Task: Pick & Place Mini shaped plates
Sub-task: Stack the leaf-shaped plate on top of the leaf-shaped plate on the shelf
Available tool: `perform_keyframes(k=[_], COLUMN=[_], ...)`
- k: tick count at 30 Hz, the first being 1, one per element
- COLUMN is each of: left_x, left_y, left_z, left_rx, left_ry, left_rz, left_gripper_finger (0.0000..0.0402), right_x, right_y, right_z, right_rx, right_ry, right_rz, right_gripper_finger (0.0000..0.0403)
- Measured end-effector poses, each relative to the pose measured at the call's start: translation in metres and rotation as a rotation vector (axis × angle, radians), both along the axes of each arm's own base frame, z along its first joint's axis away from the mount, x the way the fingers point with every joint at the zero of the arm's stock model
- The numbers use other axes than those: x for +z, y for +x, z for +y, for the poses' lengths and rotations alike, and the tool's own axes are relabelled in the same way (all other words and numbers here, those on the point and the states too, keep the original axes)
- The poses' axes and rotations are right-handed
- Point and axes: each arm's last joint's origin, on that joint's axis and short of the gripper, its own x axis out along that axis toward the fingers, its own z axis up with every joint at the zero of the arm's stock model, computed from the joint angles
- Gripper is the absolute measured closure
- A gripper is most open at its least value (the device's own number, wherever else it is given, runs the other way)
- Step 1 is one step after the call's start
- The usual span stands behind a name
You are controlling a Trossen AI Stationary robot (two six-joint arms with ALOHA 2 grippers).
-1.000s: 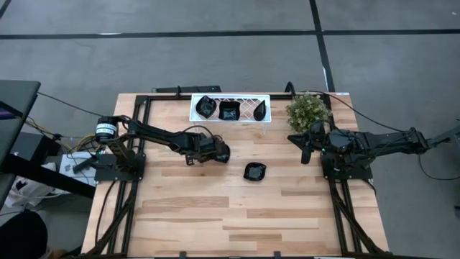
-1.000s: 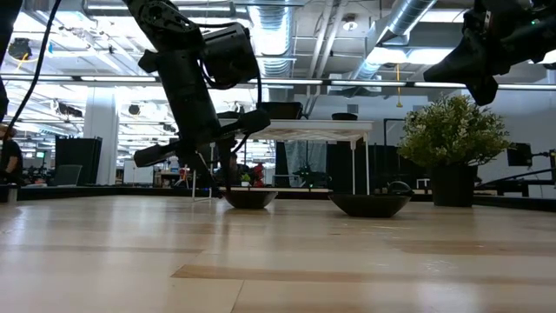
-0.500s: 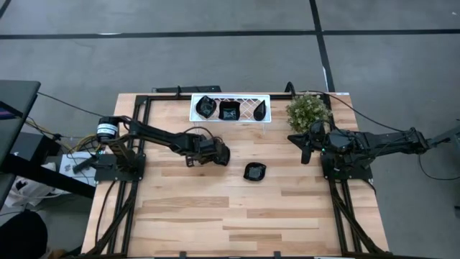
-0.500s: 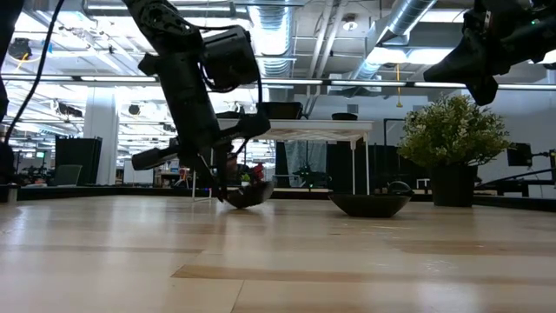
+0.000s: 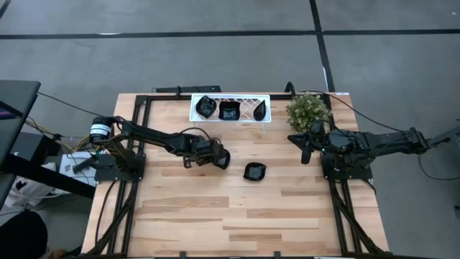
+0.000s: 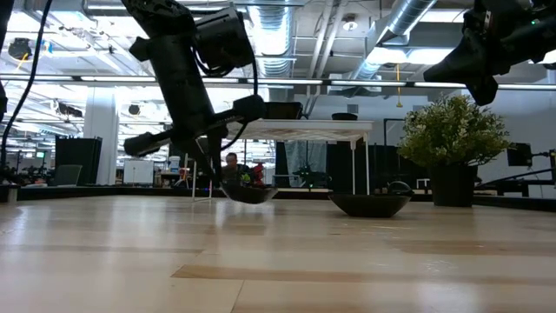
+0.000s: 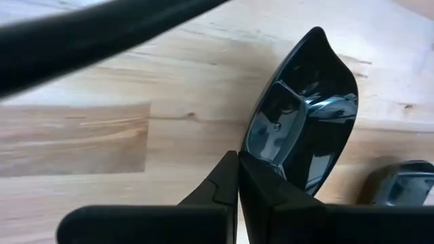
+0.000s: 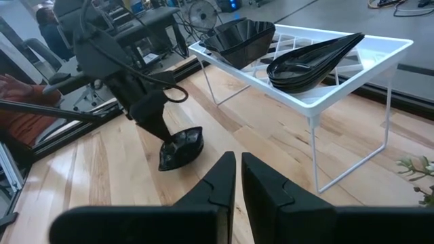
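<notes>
My left gripper [image 5: 218, 157] is shut on a glossy black leaf-shaped mini plate [image 7: 304, 118] over the middle of the table; the low view shows that plate [image 6: 248, 193] just above the wood. A second black plate [image 5: 254, 172] rests on its base to its right, also in the low view [image 6: 369, 204]. Three more black plates [image 5: 229, 110] sit in the white lattice tray [image 5: 266, 97] at the far edge. My right gripper [image 8: 238, 169] is shut and empty, raised beside the green plant [image 5: 307, 111]. My left gripper pinches the leaf-shaped plate's rim [image 7: 249, 157] between its two fingers, at the wide end opposite the pointed tip [image 7: 319, 34]. The fingers come down at a slant from the table's left. The plate is tilted and hangs just clear of the table [image 8: 182, 147].
The white tray stands on thin wire legs [image 8: 317, 152] at the far edge. The potted plant [image 6: 452, 139] is at the far right next to my right arm. Black frame rails [image 5: 136, 144] run along both sides. Bare wood [image 5: 237, 223] fills the near half.
My left gripper has risen a little with the plate. The plate sat flat on the table a second ago, then tipped up on one edge, and now hangs tilted just off the wood. My right arm has kept still.
</notes>
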Motion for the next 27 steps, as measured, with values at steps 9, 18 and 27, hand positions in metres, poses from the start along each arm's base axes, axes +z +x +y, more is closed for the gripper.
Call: perform_keyframes(k=[9, 18, 27], left_x=[0.004, 0.010, 0.050], left_y=[-0.009, -0.012, -0.020], left_z=[-0.012, -0.031, -0.045], left_rx=[-0.047, -0.118, -0.203], left_ry=[-0.038, -0.059, -0.007], left_rz=[0.057, 0.047, -0.086], left_gripper_finger=[0.0396, 0.0396, 0.0396], right_x=[0.000, -0.005, -0.005], right_y=[0.000, -0.002, -0.002], right_z=[0.000, 0.000, 0.000], right_rx=[0.000, 0.001, 0.000], right_ry=[-0.001, -0.007, -0.007], right_rz=[0.004, 0.058, 0.059], right_gripper_finger=[0.0381, 0.0381, 0.0381])
